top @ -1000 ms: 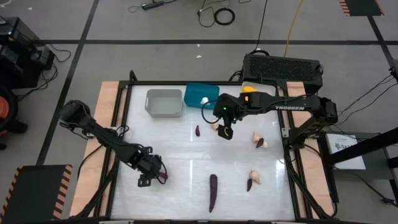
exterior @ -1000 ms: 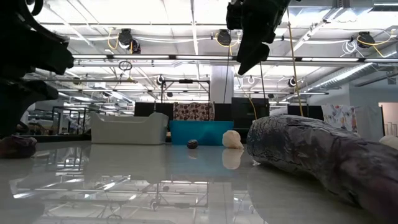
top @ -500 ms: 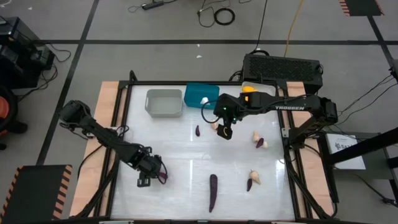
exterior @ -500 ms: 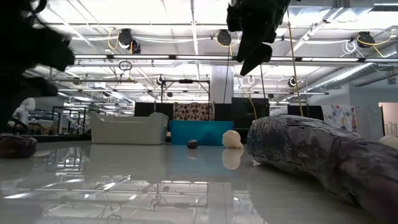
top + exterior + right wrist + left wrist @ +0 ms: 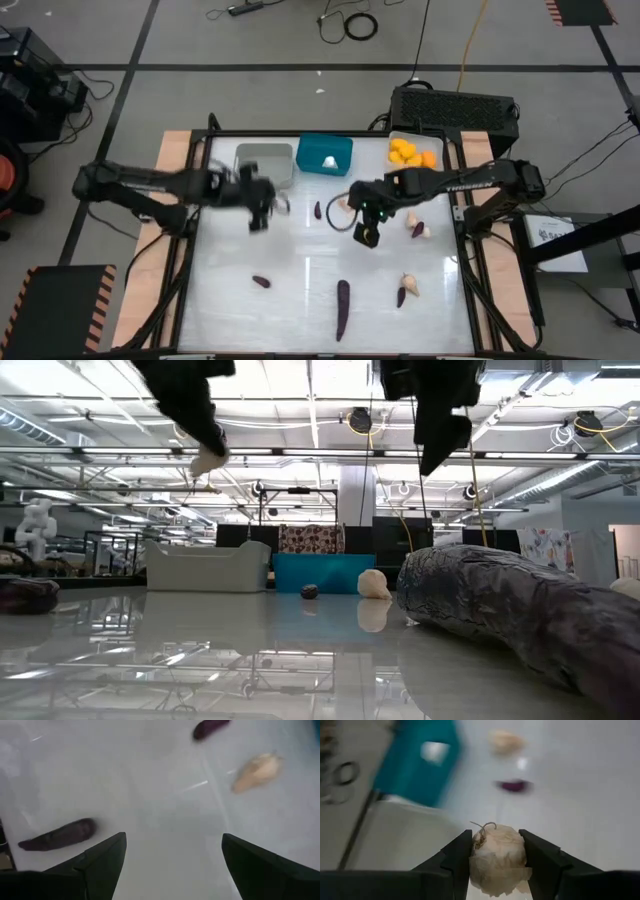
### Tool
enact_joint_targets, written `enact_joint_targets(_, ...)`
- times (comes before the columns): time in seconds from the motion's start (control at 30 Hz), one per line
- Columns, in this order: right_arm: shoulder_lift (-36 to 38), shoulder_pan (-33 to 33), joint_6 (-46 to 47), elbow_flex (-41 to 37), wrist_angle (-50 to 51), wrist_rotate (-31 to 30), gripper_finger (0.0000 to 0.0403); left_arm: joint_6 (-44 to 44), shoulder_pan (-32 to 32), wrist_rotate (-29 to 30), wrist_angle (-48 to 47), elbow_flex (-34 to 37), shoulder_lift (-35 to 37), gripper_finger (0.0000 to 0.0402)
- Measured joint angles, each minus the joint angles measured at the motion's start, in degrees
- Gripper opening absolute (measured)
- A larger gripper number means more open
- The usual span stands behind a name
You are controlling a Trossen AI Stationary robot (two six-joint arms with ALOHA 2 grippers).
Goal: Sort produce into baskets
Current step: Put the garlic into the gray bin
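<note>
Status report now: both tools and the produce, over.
Left tool shut on pale beige garlic bulb, beside light grey plastic tub. Right tool open, empty, over the white table. Nothing in the way.

The only readable text is "TROSSEN", in white letters along the right arm (image 5: pixel 462 184) near the clear basket (image 5: pixel 415 152).

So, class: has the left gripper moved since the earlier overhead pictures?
Yes. The left gripper, shut on a garlic bulb, has moved from the table's near left toward the grey basket.
</note>
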State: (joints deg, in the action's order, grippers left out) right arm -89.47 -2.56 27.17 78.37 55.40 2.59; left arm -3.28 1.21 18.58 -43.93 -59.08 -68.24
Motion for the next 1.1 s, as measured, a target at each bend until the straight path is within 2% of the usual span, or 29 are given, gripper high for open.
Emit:
enact_joint_targets(0.07, 0.00, -2.20, 1.93, 0.00, -0.26, -1.99, 0.0320, 3.20, -7.76, -1.49, 1.28, -0.12, 0.52, 0.0154)
enact_joint_targets(0.23, 0.00, -6.59, 7.64, 0.00, 0.45, -7.36, 0.0320, 6.19, -25.15, -10.74, 2.02, 0.90, -2.05, 0.0154)
enact_joint_targets(0.4, 0.00, -8.86, 12.74, 0.00, 2.92, -9.51, 0.0320, 5.79, -35.04, -16.41, 3.45, 1.34, -6.76, 0.0154)
enact_joint_targets(0.5, 0.00, -9.81, 14.41, -0.02, 3.32, -10.65, 0.0320, 5.17, -37.48, -18.18, 5.19, 1.34, -8.95, 0.0154)
enact_joint_targets(0.67, 0.29, -10.34, 15.24, -0.02, 4.24, -11.90, 0.0320, 5.16, -39.18, -16.70, 6.61, 1.34, -10.96, 0.0174)
enact_joint_targets(0.93, 0.98, -10.22, 13.35, -0.02, 4.91, -13.63, 0.0320, 5.09, -39.50, -16.80, 5.37, 1.34, -11.38, 0.0225)
enact_joint_targets(1.1, 1.18, -9.19, 10.92, -0.04, 4.91, -13.46, 0.0320, 5.11, -39.50, -16.80, 5.08, 1.10, -11.38, 0.0235)
